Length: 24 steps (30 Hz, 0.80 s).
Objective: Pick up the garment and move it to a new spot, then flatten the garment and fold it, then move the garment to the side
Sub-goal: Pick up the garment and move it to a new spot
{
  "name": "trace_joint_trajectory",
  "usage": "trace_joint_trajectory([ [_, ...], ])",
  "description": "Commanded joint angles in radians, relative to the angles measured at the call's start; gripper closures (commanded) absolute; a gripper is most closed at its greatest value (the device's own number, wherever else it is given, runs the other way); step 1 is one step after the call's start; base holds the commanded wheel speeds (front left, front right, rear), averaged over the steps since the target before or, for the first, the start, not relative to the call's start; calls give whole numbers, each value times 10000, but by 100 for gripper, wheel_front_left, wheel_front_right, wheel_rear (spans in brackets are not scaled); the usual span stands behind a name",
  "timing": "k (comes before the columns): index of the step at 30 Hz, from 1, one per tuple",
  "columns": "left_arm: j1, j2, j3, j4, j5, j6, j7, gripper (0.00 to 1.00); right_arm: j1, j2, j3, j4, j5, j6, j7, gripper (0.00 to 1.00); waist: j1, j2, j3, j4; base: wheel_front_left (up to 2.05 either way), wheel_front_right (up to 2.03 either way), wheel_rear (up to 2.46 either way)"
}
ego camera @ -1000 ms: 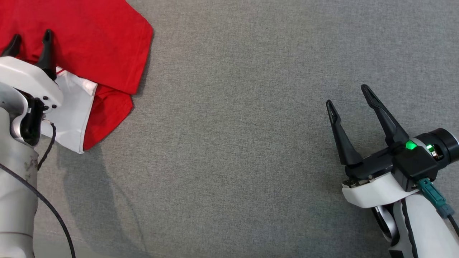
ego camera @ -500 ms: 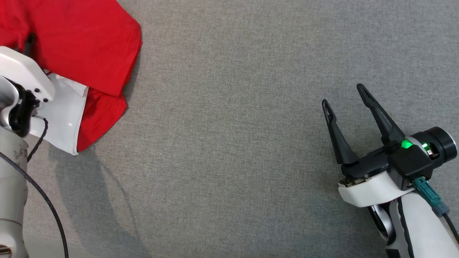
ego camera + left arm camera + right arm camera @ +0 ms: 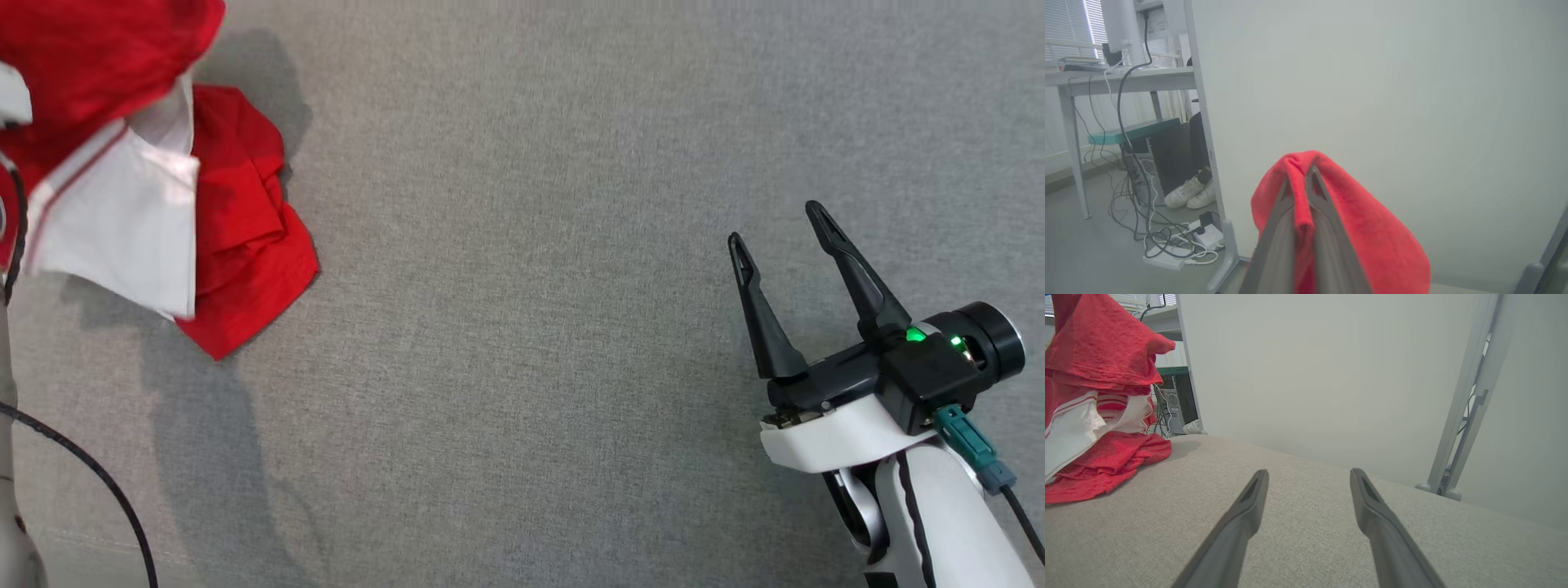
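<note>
Looking down, we find the red garment point(image 3: 245, 253) at the far left of the grey padded surface point(image 3: 522, 343). Our left gripper point(image 3: 1303, 175) is clenched on a fold of it, and in our left wrist view the red cloth drapes over both fingers. From our right wrist view the garment rises in a bunched peak while its lower folds lie on the surface. A white panel point(image 3: 114, 220) edged with red stripes hangs across its middle. Our right gripper point(image 3: 774, 221) hovers at the near right over bare surface, fingers spread wide with nothing between them, well apart from the garment.
</note>
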Motion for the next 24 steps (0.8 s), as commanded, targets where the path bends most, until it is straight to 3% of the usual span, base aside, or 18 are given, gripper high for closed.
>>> trace_joint_trajectory([
  [1, -158, -34, 48, -224, -5, -70, -117, 100, 68, -20, -69, 33, 25, -3, -50, 0, 0, 0, -285, -27, 0, 0, 0],
  [8, 399, -582, -159, -2738, 61, -190, -348, 100, 266, 195, -278, 94, 238, -3, -50, 0, 0, 0, -1308, -451, 0, 0, 0],
  [15, 1190, -1371, -1128, -4790, -122, -253, 753, 100, 492, 248, -685, 18, 366, -3, -50, 0, 0, 0, -1956, -1292, 0, 0, 0],
  [20, 1867, -2291, -1701, -5910, -670, -6, 1676, 100, 499, 254, -957, -74, 556, -3, -48, 0, 0, 0, -1953, -2181, 0, 0, 0],
  [24, 2347, -2682, -2152, -6337, -832, 325, 1937, 100, 457, 261, -1153, -124, 654, -3, -48, 0, 0, 0, -1794, -2963, 0, 0, 0],
])
